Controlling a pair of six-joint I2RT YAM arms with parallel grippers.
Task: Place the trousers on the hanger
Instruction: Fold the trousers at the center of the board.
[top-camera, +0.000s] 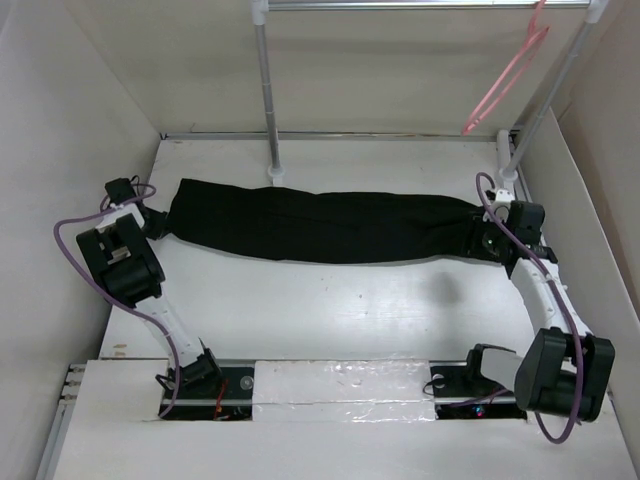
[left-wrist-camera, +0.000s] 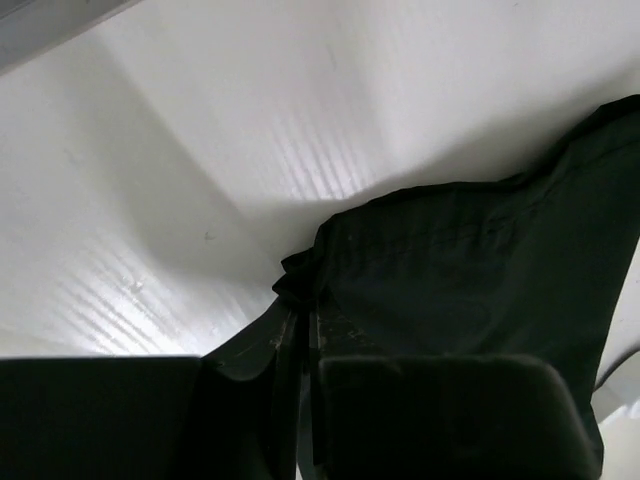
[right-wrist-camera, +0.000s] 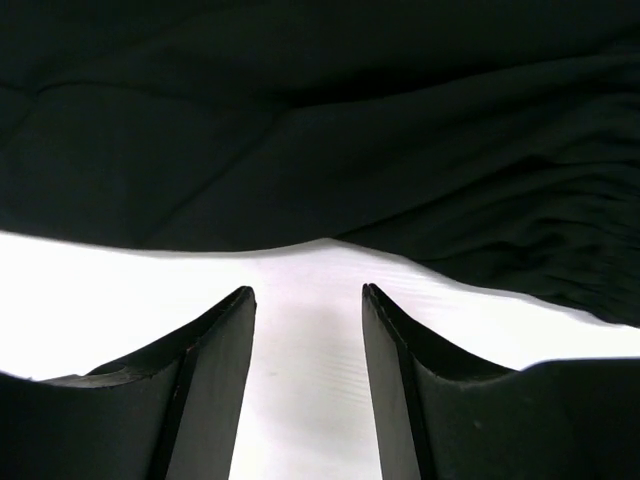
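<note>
The black trousers (top-camera: 320, 222) lie stretched flat across the table, left to right. My left gripper (top-camera: 158, 220) is at their left end; in the left wrist view it (left-wrist-camera: 305, 325) is shut on a pinched fold of the cloth (left-wrist-camera: 470, 280). My right gripper (top-camera: 487, 240) is at their right end; in the right wrist view it (right-wrist-camera: 308, 292) is open over bare table, with the trousers' edge (right-wrist-camera: 300, 120) just ahead of the fingertips and nothing between them. The pale-pink hanger (top-camera: 508, 78) hangs from the rack bar at the top right.
A white rack stands at the back: left pole (top-camera: 267, 90) with its foot close behind the trousers, slanted right pole (top-camera: 548, 100), top bar (top-camera: 420, 5). White walls (top-camera: 60, 150) close in both sides. A taped strip (top-camera: 340, 385) runs between the arm bases.
</note>
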